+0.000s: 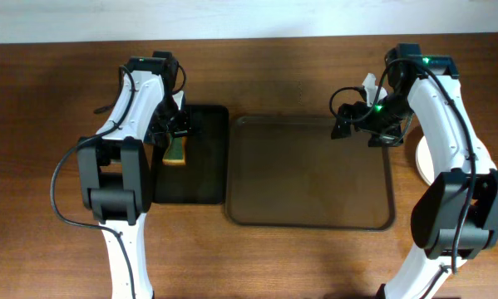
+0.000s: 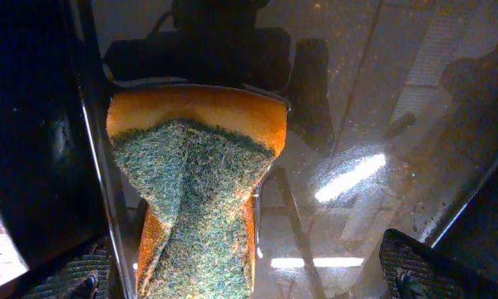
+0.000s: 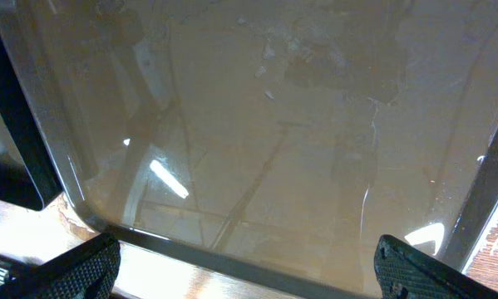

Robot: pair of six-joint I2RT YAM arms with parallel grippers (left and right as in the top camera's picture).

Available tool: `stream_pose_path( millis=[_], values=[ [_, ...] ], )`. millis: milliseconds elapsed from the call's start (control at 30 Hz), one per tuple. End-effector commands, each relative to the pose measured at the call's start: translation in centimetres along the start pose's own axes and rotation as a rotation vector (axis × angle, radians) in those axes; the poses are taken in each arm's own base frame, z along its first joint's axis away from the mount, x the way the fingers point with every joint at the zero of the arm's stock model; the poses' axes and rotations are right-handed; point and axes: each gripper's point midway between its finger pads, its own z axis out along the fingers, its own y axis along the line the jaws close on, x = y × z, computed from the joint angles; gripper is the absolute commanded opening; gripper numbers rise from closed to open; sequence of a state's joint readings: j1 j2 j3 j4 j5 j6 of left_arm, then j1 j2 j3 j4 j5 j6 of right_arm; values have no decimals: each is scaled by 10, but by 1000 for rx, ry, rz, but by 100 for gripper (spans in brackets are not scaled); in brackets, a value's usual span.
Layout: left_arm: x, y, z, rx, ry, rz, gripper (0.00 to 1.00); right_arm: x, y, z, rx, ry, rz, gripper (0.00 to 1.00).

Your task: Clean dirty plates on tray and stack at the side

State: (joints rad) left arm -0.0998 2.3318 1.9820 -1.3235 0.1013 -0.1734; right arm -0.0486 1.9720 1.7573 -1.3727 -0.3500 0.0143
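The dark brown tray (image 1: 307,183) lies in the middle of the table with nothing on it. A stack of white plates (image 1: 423,162) stands on the table right of it, mostly hidden by my right arm; I cannot tell their number or see any smears. My right gripper (image 1: 342,126) hangs open and empty over the tray's far right part. In the right wrist view, its open jaws (image 3: 253,274) straddle the rim of the tray (image 3: 273,124). My left gripper (image 1: 178,133) is open just above a green-topped orange sponge (image 1: 175,149). In the left wrist view, the sponge (image 2: 190,199) lies between the open jaws (image 2: 244,282).
A smaller black tray (image 1: 194,183) lies left of the brown tray, almost touching it, and holds the sponge; its glossy surface (image 2: 382,100) shows in the left wrist view. Brown wooden table lies all round. Both arm bases stand at the near edge.
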Motion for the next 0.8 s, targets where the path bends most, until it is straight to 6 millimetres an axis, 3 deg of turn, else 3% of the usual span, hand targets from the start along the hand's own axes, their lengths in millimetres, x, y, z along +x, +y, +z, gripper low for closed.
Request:
stream_pose_path(
  millis=[0,33,100,200,267,333,400,467,500,567,633,700,767],
  values=[
    [-1,-3,-16,17,-35,5,100,0,1,4,-5,11,-10,98],
    [-1,-3,-16,17,-35,5,100,0,2,0,-5,-1,-15,98],
    [-1,-3,-16,17,-35,5,100,4,14,-32,-6,-93,-49,98],
    [-1,-3,-16,17,-35,5,100,28,41,-108,-9,-317,-131,98],
    [-1,-3,-16,17,-35,5,100,61,62,-166,-11,-504,-199,98],
    [-1,-3,-16,17,-35,5,100,97,75,-209,-5,-662,-255,98],
    [-1,-3,-16,17,-35,5,100,131,70,-250,99,-848,-269,98],
    [-1,-3,-16,17,-35,5,100,164,82,-298,133,-1088,-332,99],
    [-1,-3,-16,17,-35,5,100,177,82,-313,174,-1167,-353,98],
    [-1,-3,-16,17,-35,5,100,197,87,-331,193,-1294,-413,98],
    [-1,-3,-16,17,-35,5,100,215,98,-347,153,-1543,-508,98],
    [-1,-3,-16,17,-35,5,100,220,94,-336,125,-1710,-534,98],
    [-1,-3,-16,17,-35,5,100,218,82,-304,111,-1805,-545,98]
  ],
)
